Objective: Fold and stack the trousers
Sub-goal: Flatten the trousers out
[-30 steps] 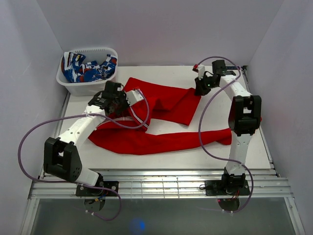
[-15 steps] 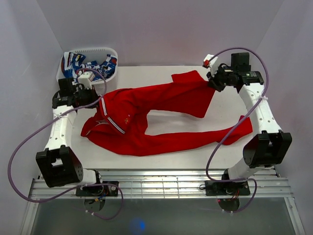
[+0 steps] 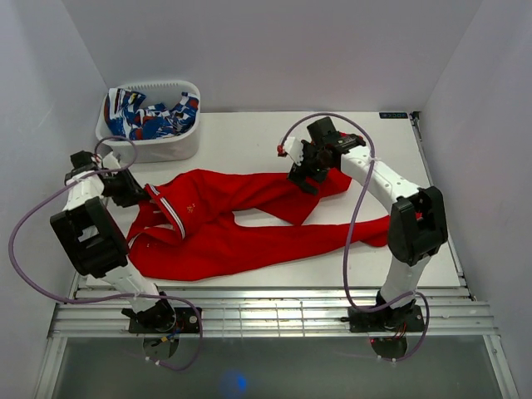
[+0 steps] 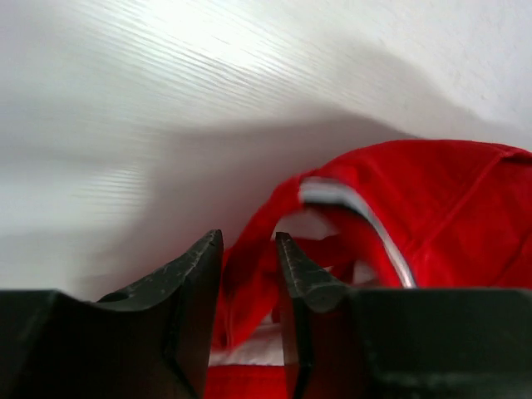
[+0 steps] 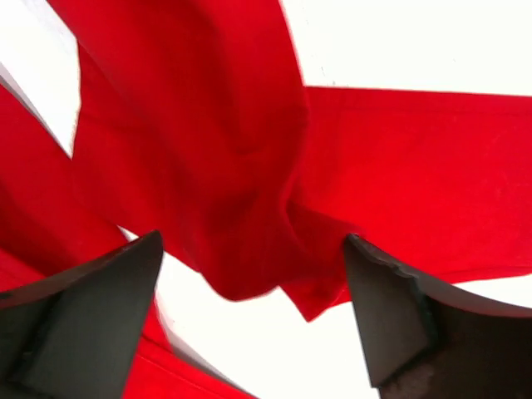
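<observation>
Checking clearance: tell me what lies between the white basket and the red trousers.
Only a bare strip of table, shown in the top view; basket and trousers lie apart.

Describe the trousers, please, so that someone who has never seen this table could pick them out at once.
On the white table, the trousers lie spread across the middle, waistband to the left, two long legs running right. They are bright red with white stripes, unlike the blue-white-red patterned cloth in the white basket at the far-left corner.
</observation>
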Robot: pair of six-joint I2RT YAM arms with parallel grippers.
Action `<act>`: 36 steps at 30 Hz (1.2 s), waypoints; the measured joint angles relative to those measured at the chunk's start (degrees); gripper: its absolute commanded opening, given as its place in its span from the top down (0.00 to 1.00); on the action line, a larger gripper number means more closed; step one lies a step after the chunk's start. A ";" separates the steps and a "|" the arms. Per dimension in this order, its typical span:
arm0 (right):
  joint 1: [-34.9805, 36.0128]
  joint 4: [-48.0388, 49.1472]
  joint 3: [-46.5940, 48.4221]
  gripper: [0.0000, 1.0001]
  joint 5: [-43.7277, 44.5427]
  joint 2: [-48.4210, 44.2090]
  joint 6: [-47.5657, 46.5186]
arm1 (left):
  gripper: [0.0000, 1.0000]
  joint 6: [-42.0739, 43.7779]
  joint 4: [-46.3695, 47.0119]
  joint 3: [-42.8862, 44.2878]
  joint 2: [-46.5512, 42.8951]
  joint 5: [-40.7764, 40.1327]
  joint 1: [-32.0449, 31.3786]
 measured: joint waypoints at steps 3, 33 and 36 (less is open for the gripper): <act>0.24 -0.09 1.11 0.02 -0.46 0.00 1.14 | 0.49 0.79 -0.52 3.23 1.44 -2.23 2.82; -28.11 18.05 15.98 0.02 -15.69 27.32 -39.19 | 0.43 17.31 -12.85 11.80 1.20 13.86 3.93; -27.47 13.03 25.73 0.02 -18.21 33.57 -38.32 | 0.43 17.29 -13.03 11.80 1.09 13.84 3.93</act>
